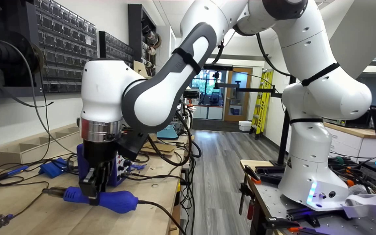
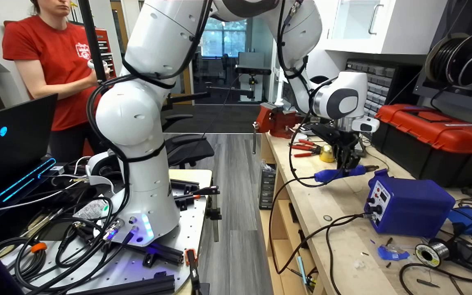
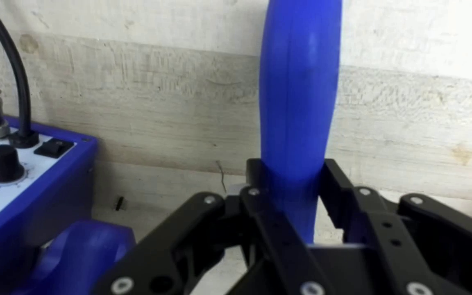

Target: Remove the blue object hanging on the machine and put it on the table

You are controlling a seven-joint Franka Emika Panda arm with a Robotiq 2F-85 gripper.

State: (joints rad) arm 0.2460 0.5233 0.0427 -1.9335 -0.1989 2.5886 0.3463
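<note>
The blue object, a slim handle with a dark metal nozzle and a black cord, lies level in my gripper. It also shows in an exterior view and in the wrist view. My gripper, in an exterior view and the wrist view, is shut around its middle. The object is apart from the blue machine, whose holder is empty. It is low over the wooden table; I cannot tell whether it touches the top.
A red and black toolbox stands by the wall. Red-handled pliers, a gold cup and a red vise are farther along the table. A solder spool and cables lie near the machine. A person stands behind the arm.
</note>
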